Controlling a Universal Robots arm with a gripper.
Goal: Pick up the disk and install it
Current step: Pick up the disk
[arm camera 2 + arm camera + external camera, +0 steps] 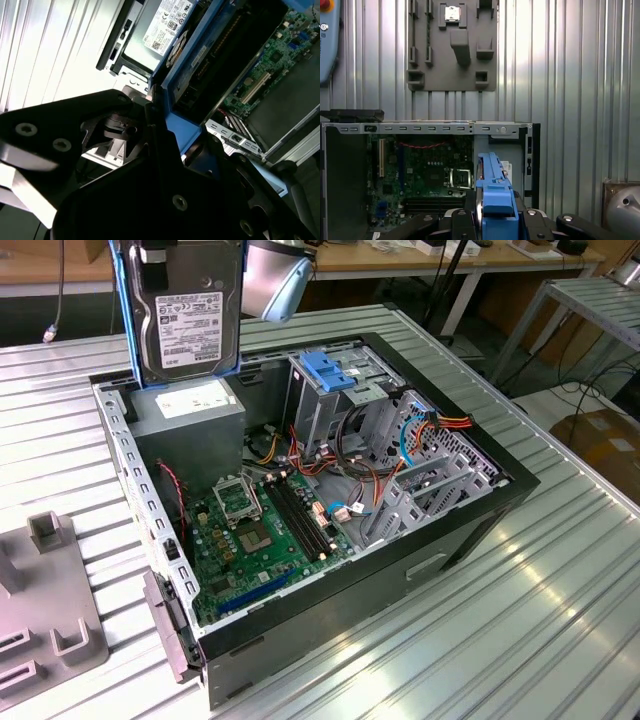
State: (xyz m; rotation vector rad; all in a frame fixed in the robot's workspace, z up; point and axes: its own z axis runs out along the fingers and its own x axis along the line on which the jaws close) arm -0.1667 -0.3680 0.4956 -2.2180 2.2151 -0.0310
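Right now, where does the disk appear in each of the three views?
Exterior view: the disk stands upright above the grey power supply.
Second wrist view: disk seen by its blue rail, beside the motherboard.
First wrist view: disk edge-on, right of the motherboard.
Shared landmark: the green motherboard.

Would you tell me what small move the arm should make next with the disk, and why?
Probably carry the disk toward the exterior view's right: the gripper holds it upright above the power supply, while the drive cage stands further right inside the case.
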